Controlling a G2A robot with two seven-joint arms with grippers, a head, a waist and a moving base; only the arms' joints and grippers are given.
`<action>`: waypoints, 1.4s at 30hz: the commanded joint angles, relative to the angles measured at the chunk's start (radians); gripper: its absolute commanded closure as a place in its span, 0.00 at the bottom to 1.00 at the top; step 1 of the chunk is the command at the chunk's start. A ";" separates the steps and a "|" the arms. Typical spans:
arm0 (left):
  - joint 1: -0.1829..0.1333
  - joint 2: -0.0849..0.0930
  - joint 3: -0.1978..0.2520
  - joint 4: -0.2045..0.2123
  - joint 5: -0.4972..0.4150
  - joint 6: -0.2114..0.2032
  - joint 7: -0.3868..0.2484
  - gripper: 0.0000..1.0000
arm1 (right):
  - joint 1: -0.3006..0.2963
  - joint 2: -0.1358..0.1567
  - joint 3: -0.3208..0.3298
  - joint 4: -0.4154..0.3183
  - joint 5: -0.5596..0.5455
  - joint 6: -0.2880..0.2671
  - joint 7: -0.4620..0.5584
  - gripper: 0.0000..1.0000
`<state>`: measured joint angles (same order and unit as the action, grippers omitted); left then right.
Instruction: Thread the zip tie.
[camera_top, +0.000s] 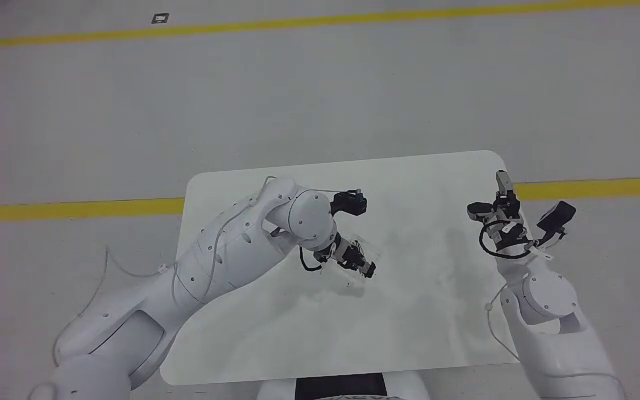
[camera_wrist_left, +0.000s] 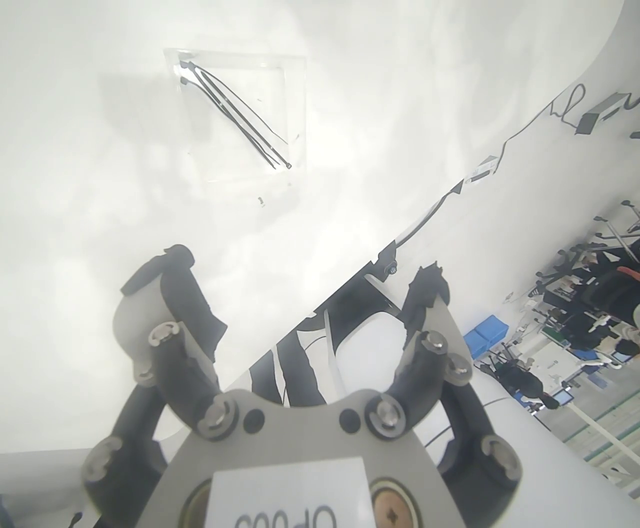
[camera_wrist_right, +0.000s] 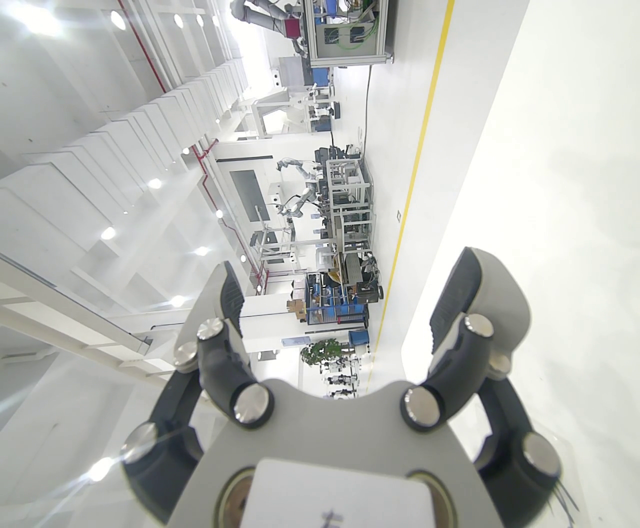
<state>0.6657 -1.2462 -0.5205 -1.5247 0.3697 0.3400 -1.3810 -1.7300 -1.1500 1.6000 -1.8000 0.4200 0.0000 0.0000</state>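
My left hand (camera_wrist_left: 300, 265) was spread and empty. The thin black plastic zip ties (camera_wrist_left: 240, 117) lay out ahead of it, in a clear square plastic tray (camera_wrist_left: 295, 100) on the white surface (camera_top: 430, 320). They ran slantwise, corner to corner. My right hand (camera_wrist_right: 345, 267), also spread and empty, pointed away by the surface's right edge, so my left was nearer. White stickers (camera_wrist_left: 290, 480) on both hands were cut off, unreadable.

Zip ties (camera_wrist_left: 232, 109) in tray (camera_wrist_left: 280, 87), tray on table (camera_top: 430, 190)
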 joint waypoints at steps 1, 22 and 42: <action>-0.015 -0.008 0.006 0.033 0.030 0.000 0.020 0.00 | 0.000 0.000 0.000 0.000 0.000 0.000 0.000 0.00; -0.083 -0.117 0.108 0.269 0.009 0.000 -0.009 0.00 | 0.000 0.000 0.000 0.000 0.000 0.000 0.000 0.00; -0.083 -0.117 0.108 0.269 0.009 0.000 -0.009 0.00 | 0.000 0.000 0.000 0.000 0.000 0.000 0.000 0.00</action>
<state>0.5831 -1.3630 -0.4130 -1.2562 0.3792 0.3400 -1.3900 -1.7300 -1.1500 1.6000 -1.8000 0.4200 0.0000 0.0000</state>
